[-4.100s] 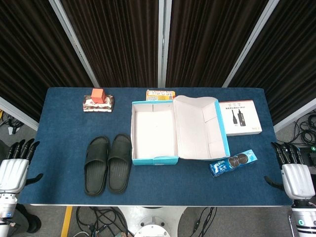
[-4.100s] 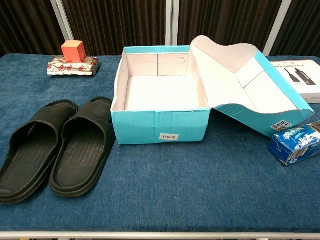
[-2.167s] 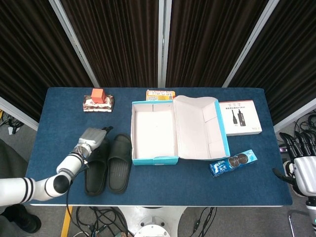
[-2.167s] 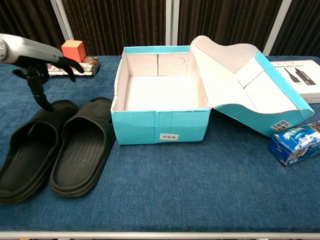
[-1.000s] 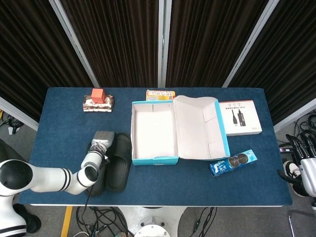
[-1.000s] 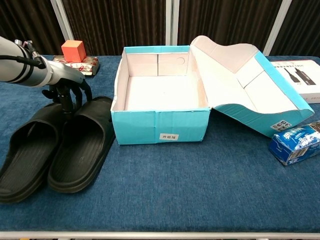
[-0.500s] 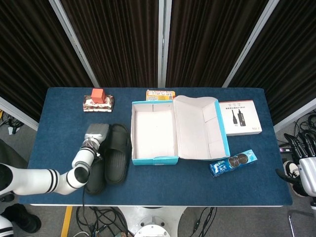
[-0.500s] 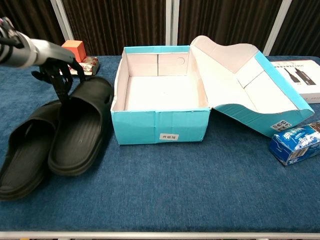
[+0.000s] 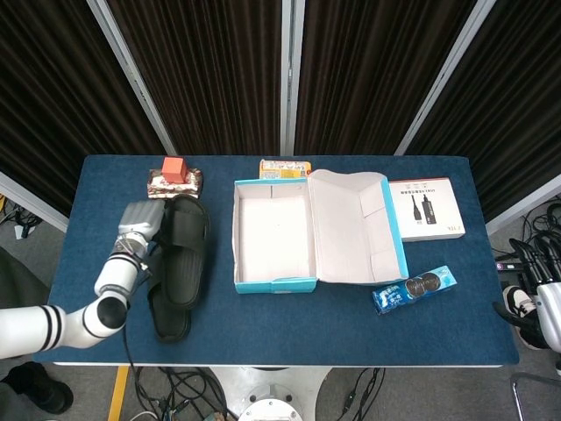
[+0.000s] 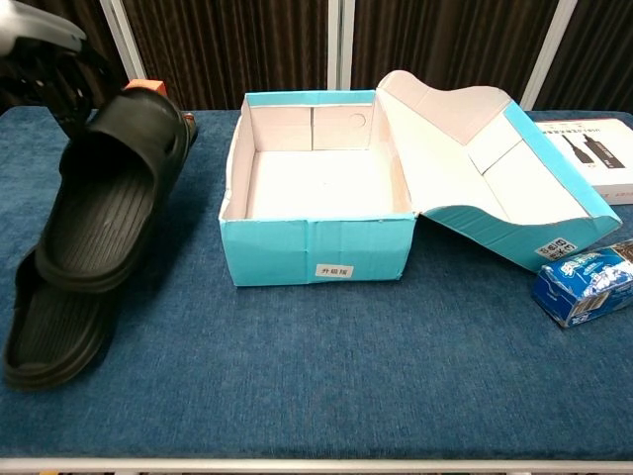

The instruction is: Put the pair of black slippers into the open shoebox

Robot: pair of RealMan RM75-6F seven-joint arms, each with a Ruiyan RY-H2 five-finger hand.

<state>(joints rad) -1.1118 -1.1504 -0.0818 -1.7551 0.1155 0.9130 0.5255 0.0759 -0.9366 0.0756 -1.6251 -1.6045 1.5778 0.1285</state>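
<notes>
One black slipper is lifted at the table's left, toe up and heel hanging; the other is beneath it. The upper slipper [image 9: 185, 247] [image 10: 111, 198] overlaps the lower one [image 9: 171, 317] [image 10: 51, 332], whose heel is close to the cloth; contact cannot be told. My left hand [image 9: 140, 224] [image 10: 45, 54] grips the upper one at its toe end. The open teal shoebox [image 9: 276, 285] [image 10: 316, 247] stands to their right, empty, its lid [image 9: 355, 228] folded out to the right. My right hand [image 9: 545, 303] hangs off the table's right edge, fingers apart and holding nothing.
A red cube on a patterned packet [image 9: 175, 178] sits at the back left, just behind the raised slipper. A snack box [image 9: 285, 166] lies behind the shoebox. A white carton [image 9: 427, 209] [image 10: 605, 153] and a blue cookie pack [image 9: 414, 289] [image 10: 584, 282] lie to the right.
My left hand came in from the left edge, took hold of one slipper's toe end and raised it up and back-left. One slipper is now held above the other.
</notes>
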